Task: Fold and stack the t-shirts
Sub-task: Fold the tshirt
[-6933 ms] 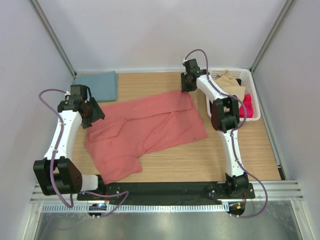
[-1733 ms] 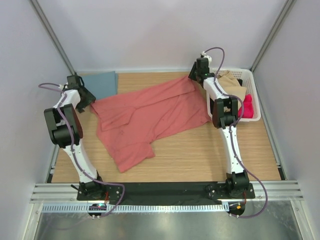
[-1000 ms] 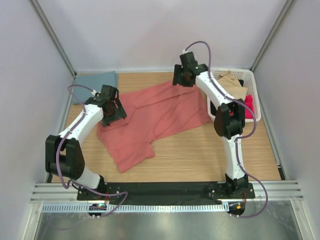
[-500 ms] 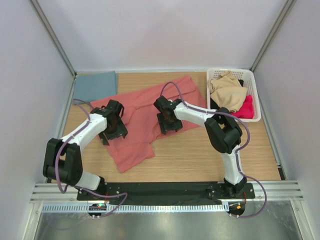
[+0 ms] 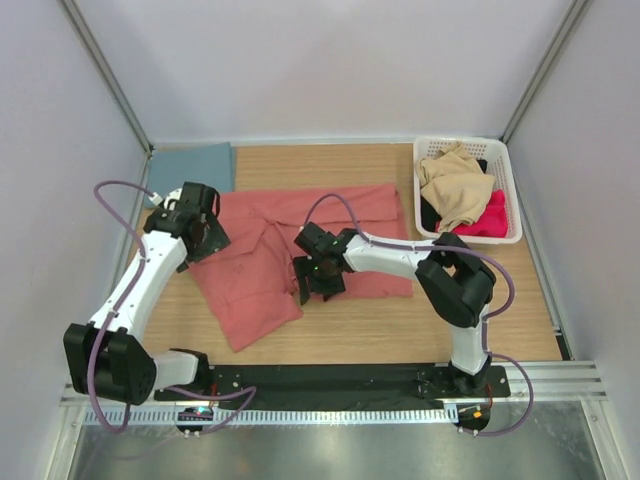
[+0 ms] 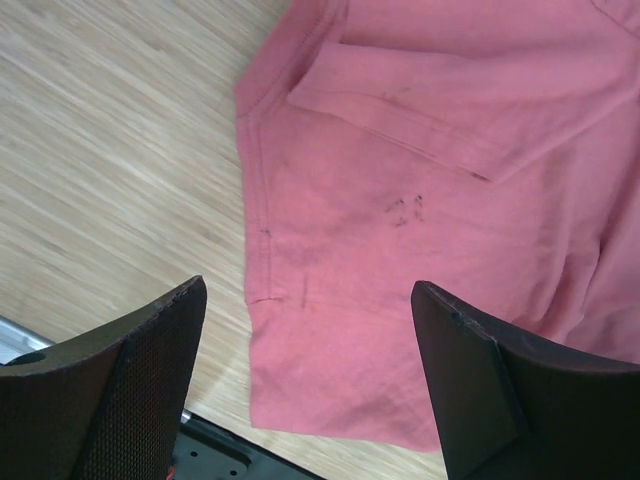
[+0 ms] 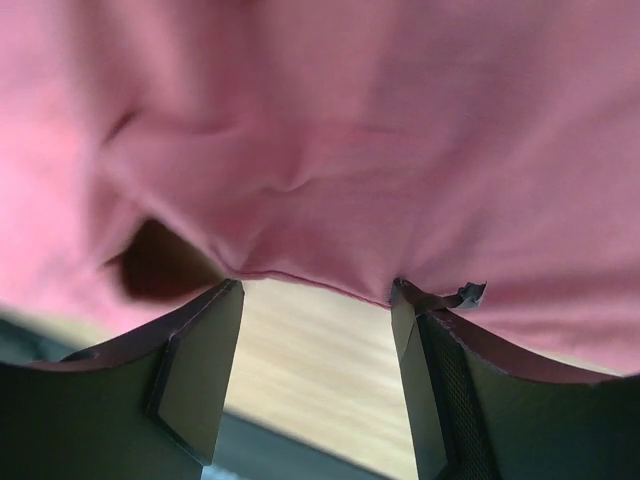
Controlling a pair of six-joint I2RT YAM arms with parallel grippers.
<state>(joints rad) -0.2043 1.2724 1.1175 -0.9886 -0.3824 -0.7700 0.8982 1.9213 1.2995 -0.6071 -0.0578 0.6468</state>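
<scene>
— Looking at the table (image 5: 400,320): where's the red shirt (image 5: 375,205)?
— Spread across the middle. The blue shirt (image 5: 192,170) lies folded in the far left corner.
— Jaws?
— The left gripper (image 6: 310,300) gapes above the red cloth. The right gripper (image 7: 315,290) stands spread at its near hem, pinching nothing.

The top camera is looking down from high at the near side, far enough off to be taking in the whole table (image 5: 400,320). The left wrist camera is looking down past the left gripper (image 6: 308,290), near the red shirt (image 6: 420,200) and its edge. The right wrist camera is peering past the right gripper (image 7: 315,288), very close to the shirt's hem, which is blurring. All three views are sharing that shirt.
</scene>
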